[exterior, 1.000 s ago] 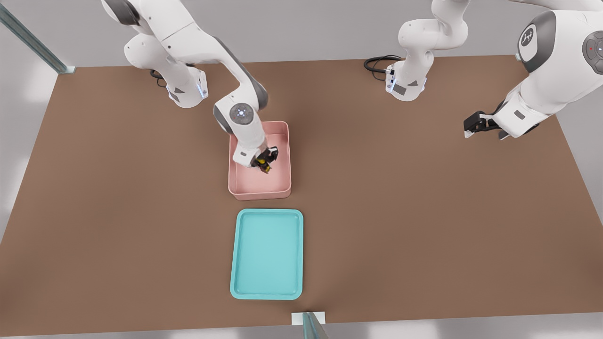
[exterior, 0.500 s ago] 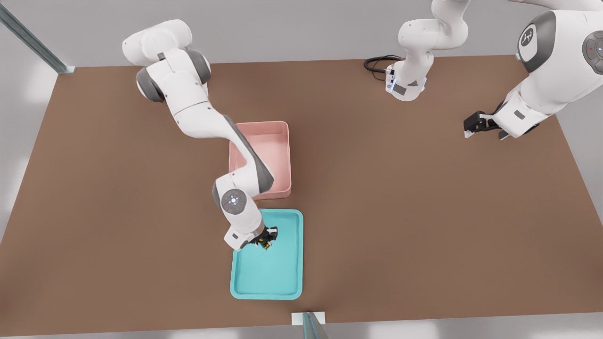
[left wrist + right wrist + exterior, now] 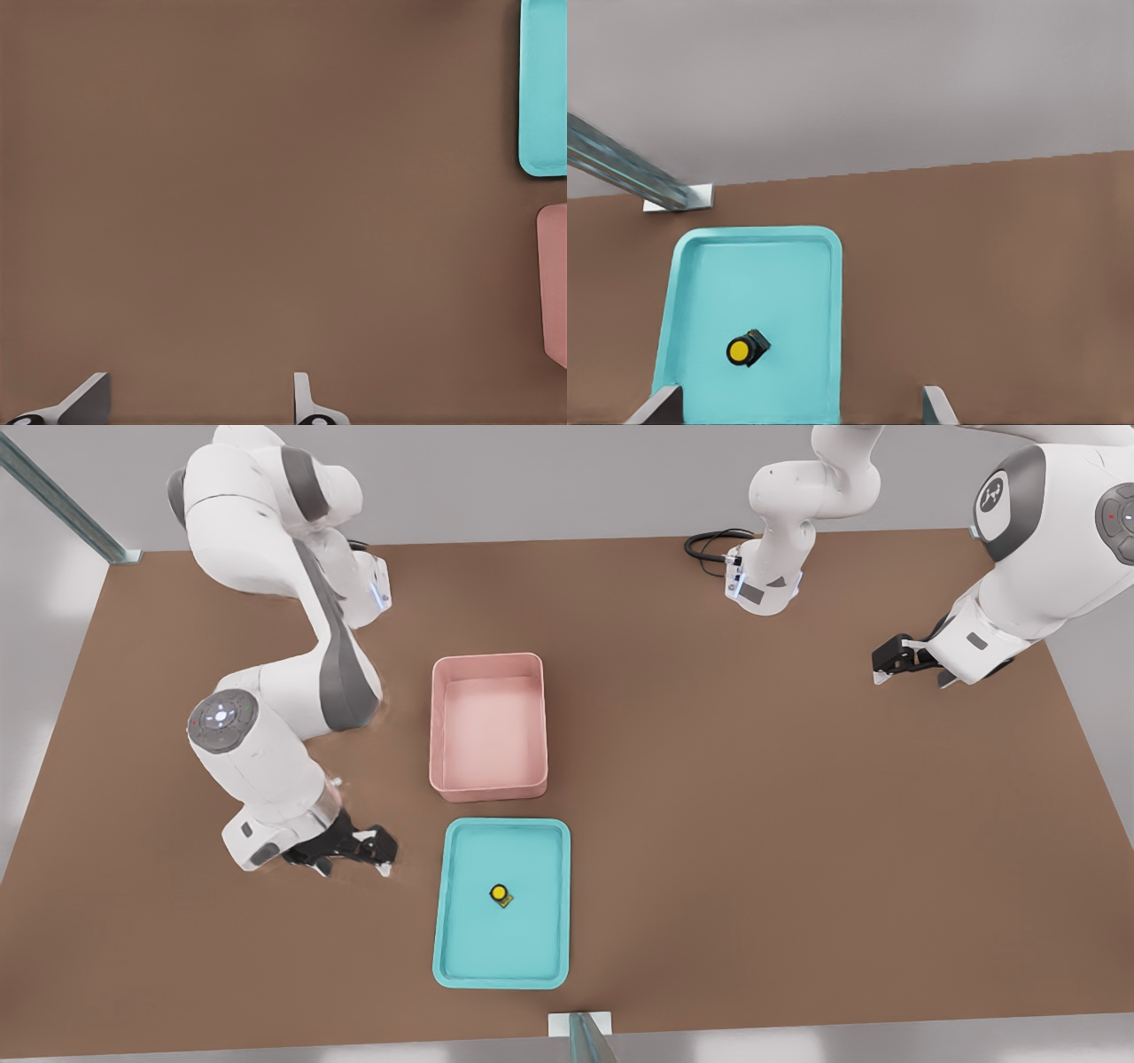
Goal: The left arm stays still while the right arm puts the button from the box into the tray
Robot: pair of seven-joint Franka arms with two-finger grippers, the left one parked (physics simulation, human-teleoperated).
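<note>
Yellow-capped button (image 3: 500, 893) lies in the tray (image 3: 461, 965); the pincer (image 3: 372, 849) hangs open, empty, beside it above the counter (image 3: 797, 824). Risk: a swing sideways could nudge the tray.

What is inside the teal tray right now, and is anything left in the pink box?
The button lies alone in the tray. The box looks empty, with nothing covering it. The gripper, open, sits beside the tray, toward the front view's left.

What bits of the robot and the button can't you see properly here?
- Button in the tray: front view shows mostly its yellow cap; the body is too small to make out.
- Tool, open beside the tray: left wrist view's edge cuts off all but its fingertips.
- Box: left wrist view's edge cuts it off.
</note>
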